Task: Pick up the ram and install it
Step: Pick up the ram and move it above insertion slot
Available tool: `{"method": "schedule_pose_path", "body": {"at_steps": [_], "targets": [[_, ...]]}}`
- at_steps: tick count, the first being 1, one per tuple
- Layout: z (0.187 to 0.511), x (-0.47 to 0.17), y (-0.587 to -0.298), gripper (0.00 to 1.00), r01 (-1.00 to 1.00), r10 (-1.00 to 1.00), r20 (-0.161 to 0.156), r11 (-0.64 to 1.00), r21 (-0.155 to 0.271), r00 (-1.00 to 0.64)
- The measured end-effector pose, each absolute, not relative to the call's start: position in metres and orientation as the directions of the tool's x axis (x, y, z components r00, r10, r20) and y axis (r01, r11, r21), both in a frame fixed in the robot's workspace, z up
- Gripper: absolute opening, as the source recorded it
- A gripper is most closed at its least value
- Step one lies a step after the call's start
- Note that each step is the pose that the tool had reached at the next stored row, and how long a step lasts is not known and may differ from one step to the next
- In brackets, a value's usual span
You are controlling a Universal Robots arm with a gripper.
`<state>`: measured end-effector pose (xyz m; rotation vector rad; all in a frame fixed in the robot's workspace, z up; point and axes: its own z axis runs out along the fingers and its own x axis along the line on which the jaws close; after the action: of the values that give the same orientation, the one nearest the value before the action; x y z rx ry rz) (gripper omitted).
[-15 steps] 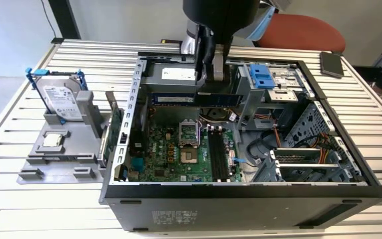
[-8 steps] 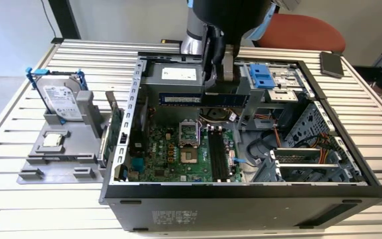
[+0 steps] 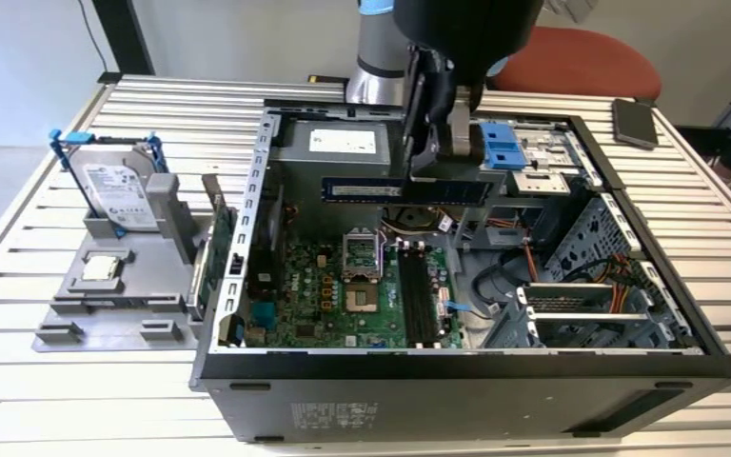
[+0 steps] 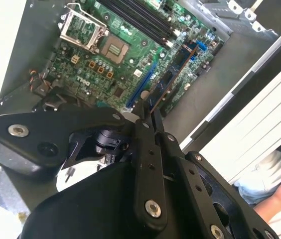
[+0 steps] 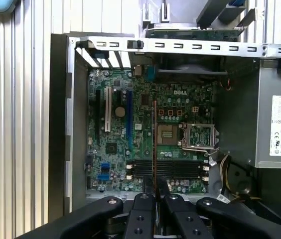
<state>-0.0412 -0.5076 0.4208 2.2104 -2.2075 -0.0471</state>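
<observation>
Ram [image 3: 365, 190] pinched tight by my gripper [image 3: 432, 171], hanging crosswise above the DIMM slots [image 3: 417, 300], not yet touching; carry step, & seating likely needs turning it parallel w/ 1 slot.

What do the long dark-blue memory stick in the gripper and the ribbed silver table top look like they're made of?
The long dark-blue memory stick, clamped in the black gripper, looks like a fibreglass circuit board: matte blue coating, black plastic-looking chips. The ribbed silver table top is probably aluminium: pale metal slats with a dull sheen.
</observation>
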Motion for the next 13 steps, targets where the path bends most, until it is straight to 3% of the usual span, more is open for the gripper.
{"method": "schedule_pose_path", "body": {"at_steps": [13], "targets": [[0.421,-0.016,-0.507,0.0,-0.999,-1.0,-0.009,-0.001,0.034,0.001]]}}
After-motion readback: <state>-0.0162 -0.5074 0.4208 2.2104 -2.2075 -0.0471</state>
